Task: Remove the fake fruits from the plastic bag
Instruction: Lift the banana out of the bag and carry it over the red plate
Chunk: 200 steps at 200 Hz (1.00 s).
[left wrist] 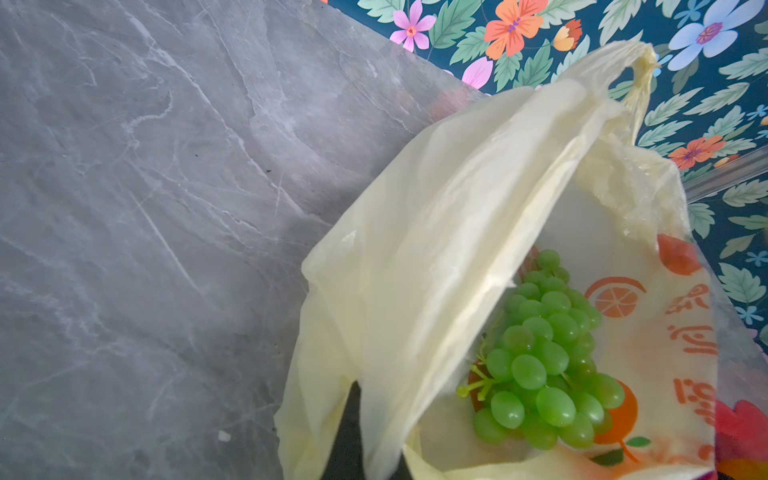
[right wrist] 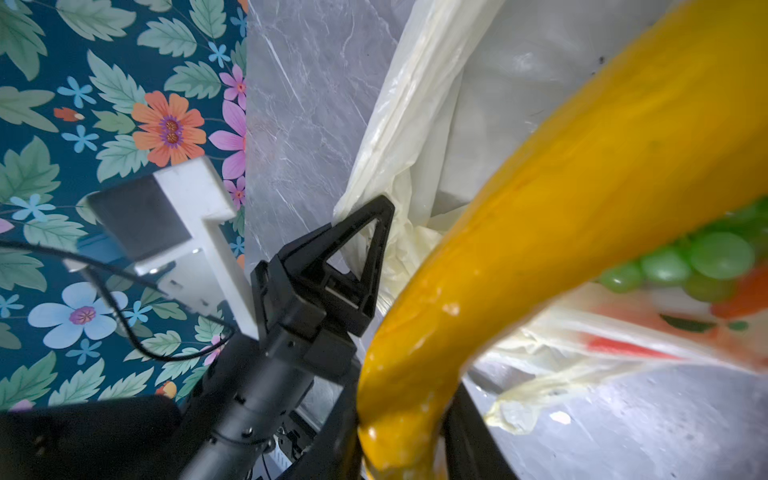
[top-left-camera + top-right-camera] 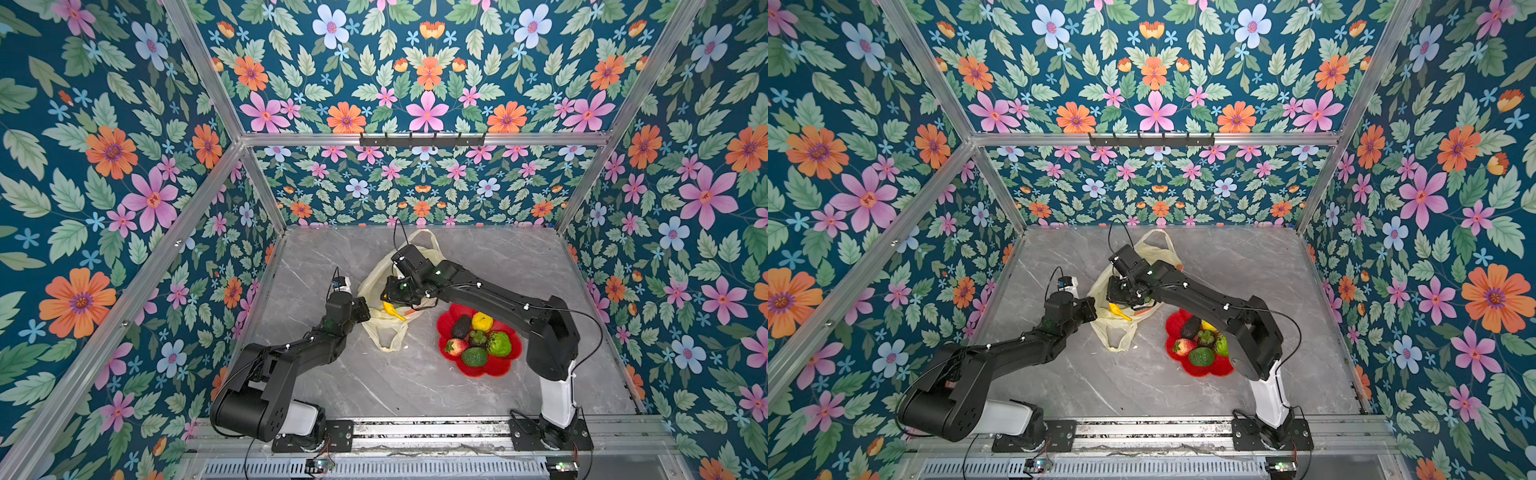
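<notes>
L gripper [image 3: 365, 311] is pinching plastic bag [image 3: 371, 286] rim, mid-frame, so mouth's gaping; R gripper [image 3: 387, 302] is clamping banana [image 3: 395, 312] just beside, prob. for pulling out.

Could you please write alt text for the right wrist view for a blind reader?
A yellow banana fills the view, its end clamped in the right pincer. Behind it lies the cream bag with green grapes inside, its edge pinched by the left pincer.

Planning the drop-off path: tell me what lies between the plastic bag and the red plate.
Only bare grey table separates plastic bag from red plate, in both top views.
</notes>
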Tool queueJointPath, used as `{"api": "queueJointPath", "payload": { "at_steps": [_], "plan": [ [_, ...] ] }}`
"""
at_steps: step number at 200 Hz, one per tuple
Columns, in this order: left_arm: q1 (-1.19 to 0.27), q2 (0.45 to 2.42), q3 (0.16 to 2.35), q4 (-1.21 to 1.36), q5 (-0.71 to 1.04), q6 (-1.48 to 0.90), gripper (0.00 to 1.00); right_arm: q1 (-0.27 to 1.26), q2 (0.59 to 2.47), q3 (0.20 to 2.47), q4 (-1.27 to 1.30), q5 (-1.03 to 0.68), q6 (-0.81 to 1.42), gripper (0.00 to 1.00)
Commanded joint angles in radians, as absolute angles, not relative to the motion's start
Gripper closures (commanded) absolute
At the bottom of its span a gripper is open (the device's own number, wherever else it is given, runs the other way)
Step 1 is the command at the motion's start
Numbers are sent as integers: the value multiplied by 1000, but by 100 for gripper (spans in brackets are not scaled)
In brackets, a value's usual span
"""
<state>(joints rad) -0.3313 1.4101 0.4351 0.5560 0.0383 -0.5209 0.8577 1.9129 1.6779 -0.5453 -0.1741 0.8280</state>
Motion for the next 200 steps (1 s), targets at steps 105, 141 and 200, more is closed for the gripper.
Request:
{"api": "queueJointPath", "payload": {
  "at_steps": [105,141,200],
  "plan": [
    [-332,1392,420,580,57,-546,100,811,1580,1218,-541,49,1052,70],
    [-333,1388,421,581,61,-548,100,773,1540,1140,-521,53,1115,70],
    [-331,1393,419,586,64,-551,100,761,1557,1122,-535,95,1166,70]
  ]
}}
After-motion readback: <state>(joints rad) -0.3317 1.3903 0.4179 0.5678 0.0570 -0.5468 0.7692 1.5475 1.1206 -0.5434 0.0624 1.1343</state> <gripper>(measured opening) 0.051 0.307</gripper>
